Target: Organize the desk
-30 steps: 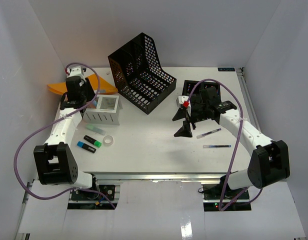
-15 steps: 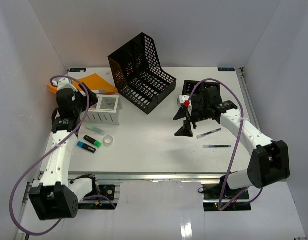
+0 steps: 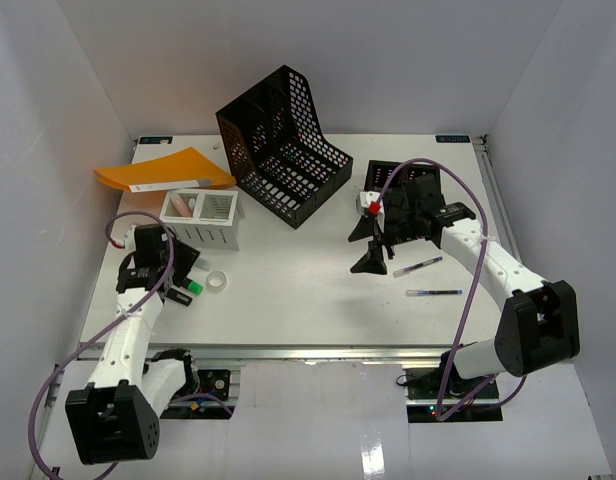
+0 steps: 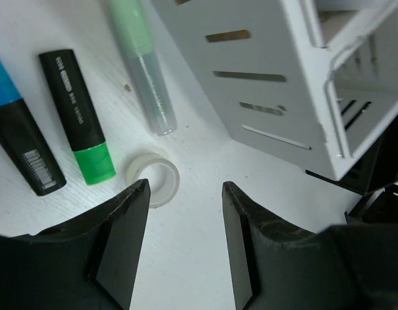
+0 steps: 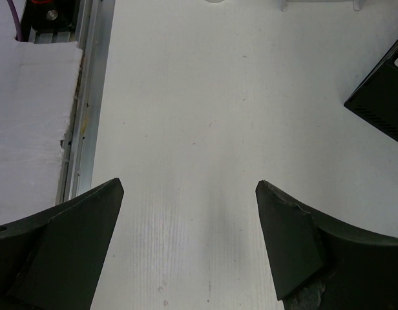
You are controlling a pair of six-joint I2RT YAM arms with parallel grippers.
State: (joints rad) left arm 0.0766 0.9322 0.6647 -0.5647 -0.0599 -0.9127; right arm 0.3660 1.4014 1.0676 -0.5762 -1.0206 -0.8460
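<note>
The surface (image 3: 308, 300) spans the middle of the overhead view, its metal rail along the near edge, with loose items on both sides. The left jaws hang low over its left part, parted and gripping nothing. In the wrist view bare white shows between them, and the tape ring (image 4: 152, 183) lies just outside the gap, close beside one jaw. Past it lie a green highlighter (image 4: 77, 116), a blue highlighter (image 4: 21, 142) and a clear pen with a green cap (image 4: 147, 77), the last running close by the white organizer (image 4: 283, 84). The right jaws are spread wide and empty over bare surface, near a pen (image 3: 418, 267) and a second pen (image 3: 434, 293).

The likely next step is lifting one small item toward the organizer, and that is where trouble sits. Dropped straight down from here, the left jaws would probably close on nothing or press a tip onto the ring's rim — flat and light, it could skid or flip away. The two highlighters lie almost side by side, so a broad grip may catch both or knock one askew. The round clear pen could roll if nudged, and a careless wrist might shove the light-looking organizer toward the orange folder (image 3: 163, 170).
</note>
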